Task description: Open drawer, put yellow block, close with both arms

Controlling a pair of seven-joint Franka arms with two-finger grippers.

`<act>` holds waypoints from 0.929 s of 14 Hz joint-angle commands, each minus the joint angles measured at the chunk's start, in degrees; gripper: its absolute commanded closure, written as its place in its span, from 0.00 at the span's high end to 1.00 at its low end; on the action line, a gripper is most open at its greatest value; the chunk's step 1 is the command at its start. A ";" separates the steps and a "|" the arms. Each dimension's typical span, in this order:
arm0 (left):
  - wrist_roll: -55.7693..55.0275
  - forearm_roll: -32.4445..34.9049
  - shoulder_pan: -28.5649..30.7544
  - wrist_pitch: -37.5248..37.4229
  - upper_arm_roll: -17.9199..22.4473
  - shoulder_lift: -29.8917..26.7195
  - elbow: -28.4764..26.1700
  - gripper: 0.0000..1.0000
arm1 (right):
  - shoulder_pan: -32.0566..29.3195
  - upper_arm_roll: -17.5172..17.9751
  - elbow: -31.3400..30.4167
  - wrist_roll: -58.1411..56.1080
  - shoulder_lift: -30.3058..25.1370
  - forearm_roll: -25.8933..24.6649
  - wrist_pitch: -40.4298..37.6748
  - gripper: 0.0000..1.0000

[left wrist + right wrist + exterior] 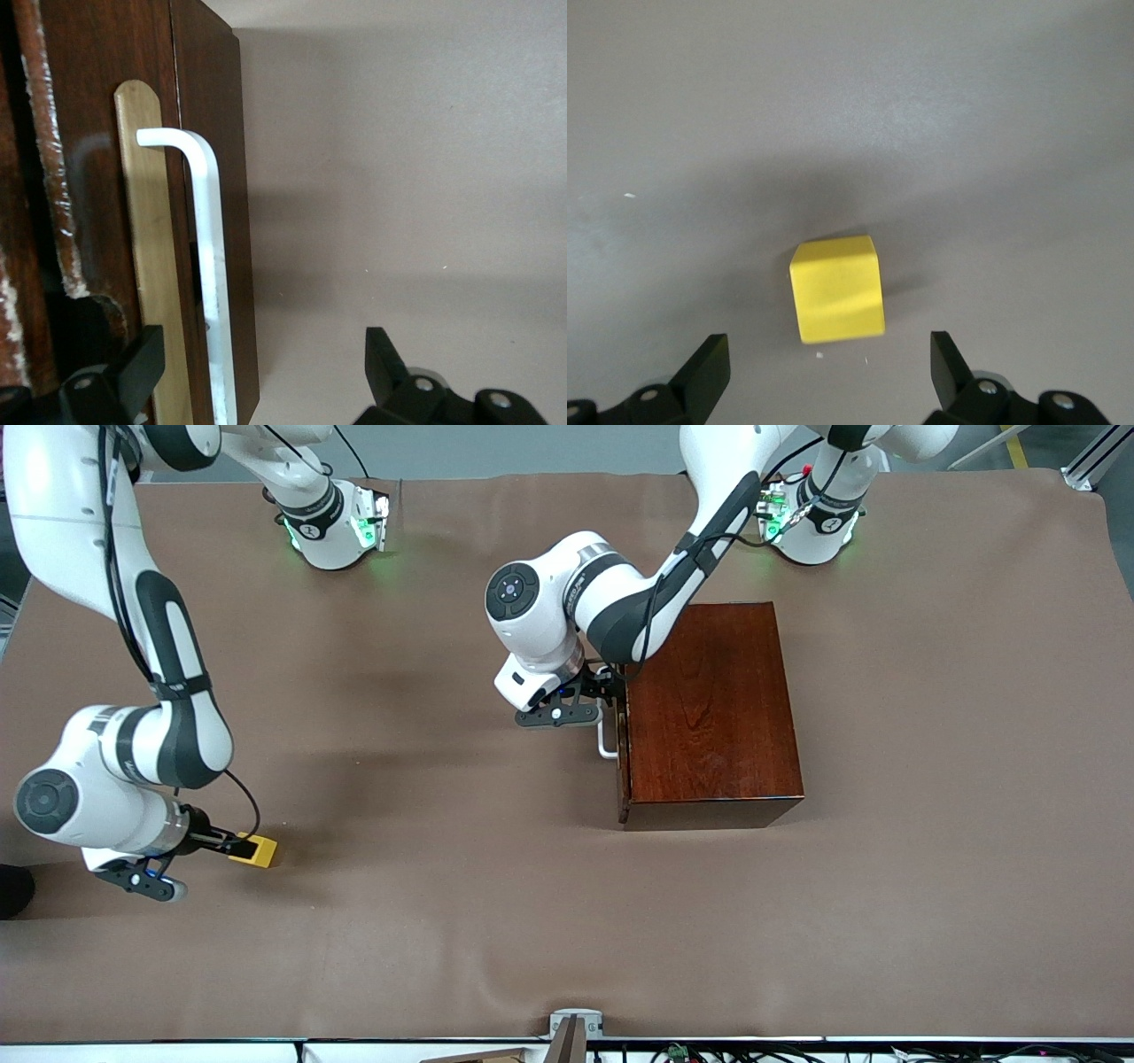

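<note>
The reddish-brown wooden box [713,708] stands toward the left arm's end of the table. Its drawer front [623,766] with the white U-shaped handle [607,740] faces the right arm's end; no pale lining shows. My left gripper [601,691] is open at the handle. In the left wrist view the handle [213,257] lies between the spread fingers, with my left gripper [261,372] not touching it. The yellow block [255,851] lies on the table near the right arm's end. My right gripper [221,841] is open, still above it. In the right wrist view the block [837,288] sits just ahead of my right gripper [828,372].
The brown table cover [461,886] spreads between block and box. The arm bases [341,527] stand along the table's edge farthest from the front camera. A small mount [574,1027] sits at the nearest edge.
</note>
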 commanded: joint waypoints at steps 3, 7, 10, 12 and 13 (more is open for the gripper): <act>0.13 1.38 -1.37 1.37 0.69 2.14 1.60 1.00 | -1.28 0.94 0.11 -2.43 4.40 0.09 5.77 1.00; 0.13 1.38 -1.37 1.81 0.69 2.23 1.60 1.00 | -1.28 0.94 -0.95 -3.85 5.28 0.09 7.19 0.68; 0.04 1.47 -2.07 2.42 0.87 3.02 1.69 1.00 | -1.36 1.03 -0.60 -4.46 5.46 0.09 7.10 0.00; 0.04 1.56 -2.25 2.78 0.87 3.37 1.69 1.00 | -1.01 0.94 -0.34 -5.08 4.33 -0.35 6.40 0.00; 0.04 1.65 -2.25 2.78 0.87 3.37 1.69 1.00 | -0.75 0.94 -0.34 -6.99 3.10 -0.44 4.75 0.00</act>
